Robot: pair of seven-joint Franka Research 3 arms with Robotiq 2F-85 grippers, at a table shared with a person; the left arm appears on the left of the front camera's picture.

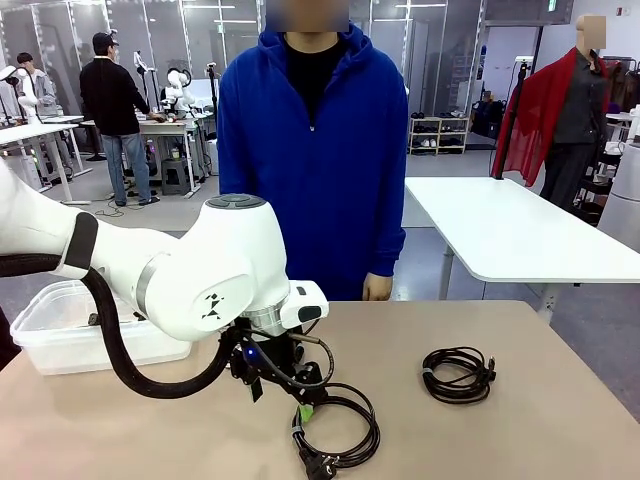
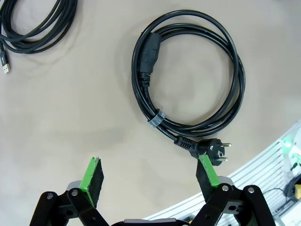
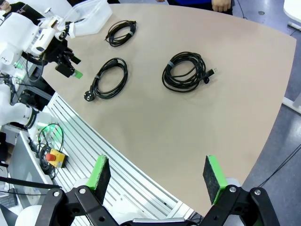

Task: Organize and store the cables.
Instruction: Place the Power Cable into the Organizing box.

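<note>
One coiled power cable [image 2: 149, 54] lies just ahead of the left gripper [image 2: 149, 162], its jaws spread wide, empty.

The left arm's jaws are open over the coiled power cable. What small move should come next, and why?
Probably lower the left gripper towards the power cable, aiming at its taped bundle. The jaws stand open and empty, and the coil lies flat on the table just ahead of them, so a short descent should bring the strands between the jaws.
</note>
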